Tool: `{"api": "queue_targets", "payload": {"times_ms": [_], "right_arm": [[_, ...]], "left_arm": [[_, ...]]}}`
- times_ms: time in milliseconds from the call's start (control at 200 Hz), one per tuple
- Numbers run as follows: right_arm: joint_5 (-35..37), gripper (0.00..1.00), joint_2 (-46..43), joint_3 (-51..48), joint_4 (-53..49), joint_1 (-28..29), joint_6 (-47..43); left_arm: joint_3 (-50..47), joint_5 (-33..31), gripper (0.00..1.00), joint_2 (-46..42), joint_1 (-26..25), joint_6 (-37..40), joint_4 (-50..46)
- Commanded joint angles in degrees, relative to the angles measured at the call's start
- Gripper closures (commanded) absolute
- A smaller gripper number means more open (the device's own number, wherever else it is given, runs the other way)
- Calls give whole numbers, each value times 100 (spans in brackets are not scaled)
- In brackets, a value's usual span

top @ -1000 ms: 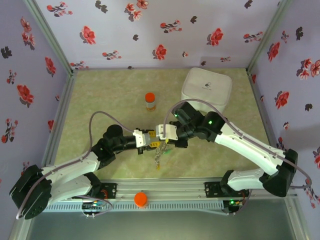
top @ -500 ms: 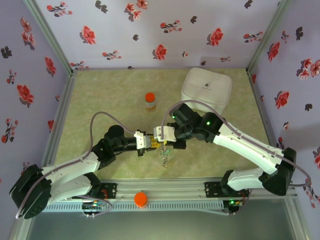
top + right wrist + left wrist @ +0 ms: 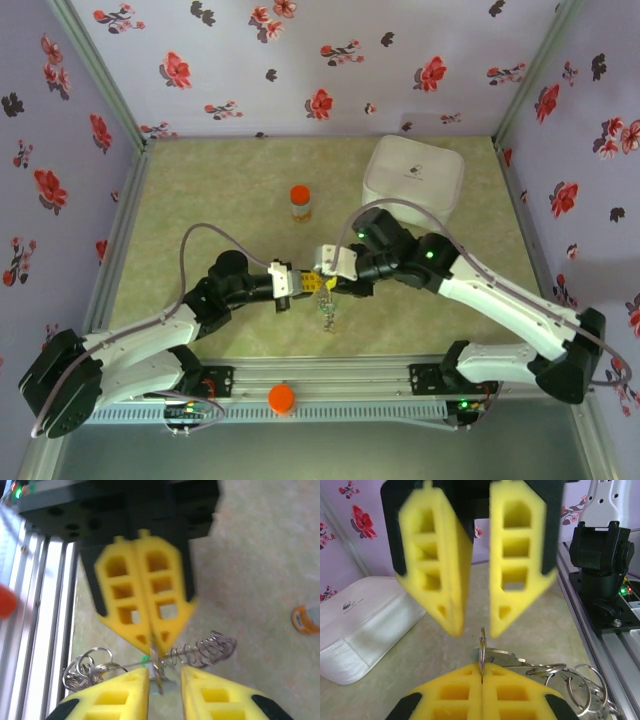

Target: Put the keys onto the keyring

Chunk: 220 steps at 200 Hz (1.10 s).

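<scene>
1. The left end effector (image 3: 481,672) sits at the bottom centre of the left wrist view. Its yellow fingers are pressed flat together on a thin upright metal piece of the key bunch (image 3: 520,666). A second ago these jaws stood apart, so the clamp is new. I cannot tell whether the pinched piece is a key blade or a ring seen edge-on.
2. The right end effector (image 3: 165,680) is at the bottom of the right wrist view, and its fingers are now parted with a clear gap between them. A second ago they were closed. The metal piece hangs inside that gap, and I cannot tell whether it brushes a finger.
3. In the top view the key bunch hangs just below the two meeting end effectors, in the lower middle of the frame, a little right of where it hung a second ago. Whether its lowest part rests on the tabletop (image 3: 220,200) is unclear.
4. The split rings (image 3: 575,685) trail off at the lower right of the left wrist view. A coiled spring (image 3: 202,652) lies right of centre in the right wrist view.
5. This reads as a handover: the left side has taken the bunch and the right is letting go. That likely frees the right to regrip a ring or key for threading, which is not yet under way. The pinch is narrow, so the bunch could swivel.
</scene>
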Motion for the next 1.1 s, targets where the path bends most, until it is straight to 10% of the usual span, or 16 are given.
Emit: {"api": "queue_targets", "payload": {"times_ms": [0,450,1095], "right_arm": [[-419,71,-503,-321,759,-221,666],[-528,68,-764,-1062,1314,-211,1106],[-166,99,-426,-1079,1029,-219,972]], "left_arm": [[14,-34,100,-134,-29,-95,467],[-75,54,100,-55,-29,-162,754],[-66,111,100,-138,-30,-312,850]]}}
